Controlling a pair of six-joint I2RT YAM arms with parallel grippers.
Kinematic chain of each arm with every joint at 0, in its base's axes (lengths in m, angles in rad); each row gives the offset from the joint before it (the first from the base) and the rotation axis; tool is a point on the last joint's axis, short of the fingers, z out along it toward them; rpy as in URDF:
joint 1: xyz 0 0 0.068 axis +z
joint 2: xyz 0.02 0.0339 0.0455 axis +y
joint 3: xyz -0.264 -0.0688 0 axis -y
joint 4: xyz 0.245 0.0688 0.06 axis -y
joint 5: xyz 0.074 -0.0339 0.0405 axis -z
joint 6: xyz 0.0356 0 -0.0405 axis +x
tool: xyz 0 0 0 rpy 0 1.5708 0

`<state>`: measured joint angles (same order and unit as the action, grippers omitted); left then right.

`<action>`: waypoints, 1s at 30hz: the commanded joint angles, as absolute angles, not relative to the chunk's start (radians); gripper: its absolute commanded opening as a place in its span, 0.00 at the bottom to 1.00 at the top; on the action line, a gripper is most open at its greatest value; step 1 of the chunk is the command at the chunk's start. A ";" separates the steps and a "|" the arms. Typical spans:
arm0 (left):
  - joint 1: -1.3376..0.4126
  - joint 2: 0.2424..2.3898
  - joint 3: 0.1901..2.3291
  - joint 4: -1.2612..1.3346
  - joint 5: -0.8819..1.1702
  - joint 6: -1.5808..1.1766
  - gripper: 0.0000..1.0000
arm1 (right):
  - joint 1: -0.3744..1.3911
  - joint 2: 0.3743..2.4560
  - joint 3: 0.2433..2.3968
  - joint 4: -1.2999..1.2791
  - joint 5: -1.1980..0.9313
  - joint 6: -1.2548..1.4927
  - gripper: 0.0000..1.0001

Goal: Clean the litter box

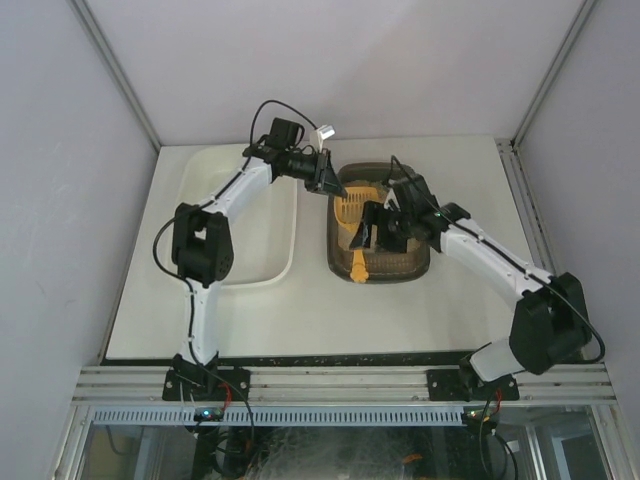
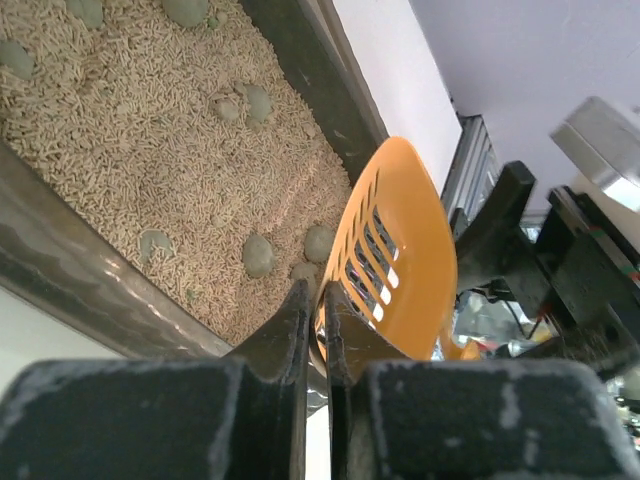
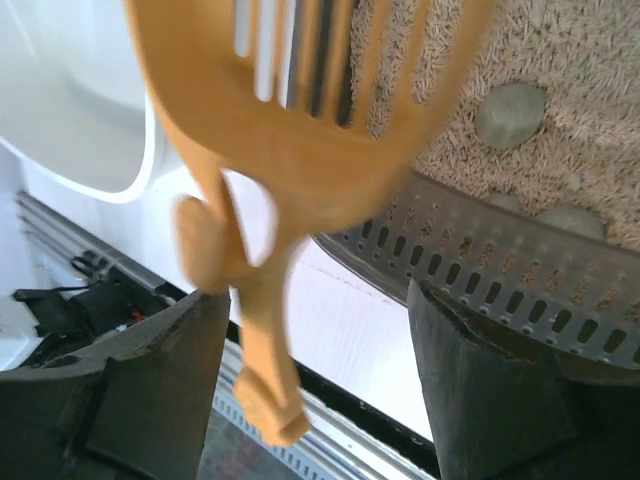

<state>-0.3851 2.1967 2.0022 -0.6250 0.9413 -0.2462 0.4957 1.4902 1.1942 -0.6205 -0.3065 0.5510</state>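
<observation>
The litter box is a dark tray of beige pellet litter holding several grey-green clumps. An orange slotted scoop stands tilted over its left side, handle pointing toward the near edge. My left gripper is shut on the scoop's front rim, with its fingertips pinching the thin edge. My right gripper is open. In the right wrist view the blurred scoop handle hangs between its fingers, close to the left one and not gripped.
A larger white tub sits left of the litter box, its rim close to the scoop. The litter box's perforated rim runs just past my right finger. The table's near edge and aluminium rail lie below.
</observation>
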 commanded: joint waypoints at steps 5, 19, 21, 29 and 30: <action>-0.338 2.037 1.837 -0.263 1.016 -0.540 0.00 | 0.404 1.308 0.896 -0.082 -0.538 0.783 0.68; -0.336 1.947 1.616 -0.076 1.000 -0.621 0.00 | 0.396 1.275 0.794 0.226 -0.546 0.911 0.03; -0.334 1.939 1.609 -0.084 0.984 -0.614 0.19 | 0.396 1.264 0.793 0.210 -0.547 0.915 0.00; -0.333 1.710 1.465 -0.233 0.172 -0.790 0.97 | 0.395 1.255 1.047 -0.510 -0.309 0.714 0.00; -0.332 1.687 1.425 -0.182 0.141 -0.819 0.99 | 0.388 1.272 1.071 -0.568 -0.298 0.693 0.00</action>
<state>-0.3332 1.8782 1.5269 -0.2428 0.5354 -0.6800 0.3992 1.2610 0.9199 -0.2253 -0.4194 0.8227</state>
